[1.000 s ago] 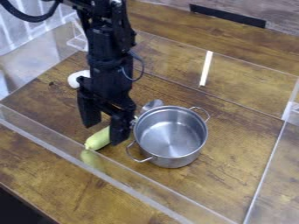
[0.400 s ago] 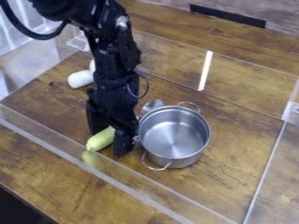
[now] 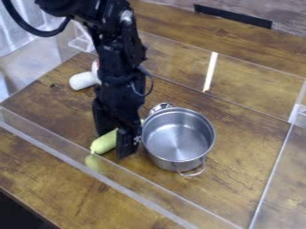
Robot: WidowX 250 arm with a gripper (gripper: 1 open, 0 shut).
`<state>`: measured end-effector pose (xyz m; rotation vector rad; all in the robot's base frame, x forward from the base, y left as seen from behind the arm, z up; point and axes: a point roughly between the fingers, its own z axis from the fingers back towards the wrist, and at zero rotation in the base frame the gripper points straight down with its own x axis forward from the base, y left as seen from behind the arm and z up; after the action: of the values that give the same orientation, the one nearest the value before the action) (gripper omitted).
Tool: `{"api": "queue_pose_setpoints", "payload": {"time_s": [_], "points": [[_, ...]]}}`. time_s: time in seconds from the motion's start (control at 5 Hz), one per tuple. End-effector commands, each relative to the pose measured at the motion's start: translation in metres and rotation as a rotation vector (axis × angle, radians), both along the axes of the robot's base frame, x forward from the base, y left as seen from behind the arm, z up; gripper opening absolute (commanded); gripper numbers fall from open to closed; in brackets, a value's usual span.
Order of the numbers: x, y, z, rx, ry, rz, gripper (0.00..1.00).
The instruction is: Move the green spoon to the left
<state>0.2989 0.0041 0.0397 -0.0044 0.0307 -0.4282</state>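
At the far left a white mushroom toy (image 3: 81, 80) lies on the wooden table (image 3: 227, 107), partly hidden behind the black arm. Nearer the front the green spoon (image 3: 104, 141) rests on the wood, its thick yellow-green handle poking out to the left of the gripper (image 3: 117, 143) — the gripper points straight down with its jaws spread apart, standing around the spoon's middle without clamping it. Just beside the gripper on the right sits the steel pot (image 3: 177, 139), upright and well apart from the mushroom toy.
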Motion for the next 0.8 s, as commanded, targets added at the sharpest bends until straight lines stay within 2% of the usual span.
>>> {"api": "queue_pose_setpoints", "payload": {"time_s": [0.0,0.2,0.6], "points": [[0.01,0.013,0.02,-0.008,-0.098,-0.033,1.0],[0.008,0.019,0.015,-0.014,-0.105,-0.078,1.0],[0.023,0.018,0.0,-0.027,-0.107,-0.076,1.0]]}}
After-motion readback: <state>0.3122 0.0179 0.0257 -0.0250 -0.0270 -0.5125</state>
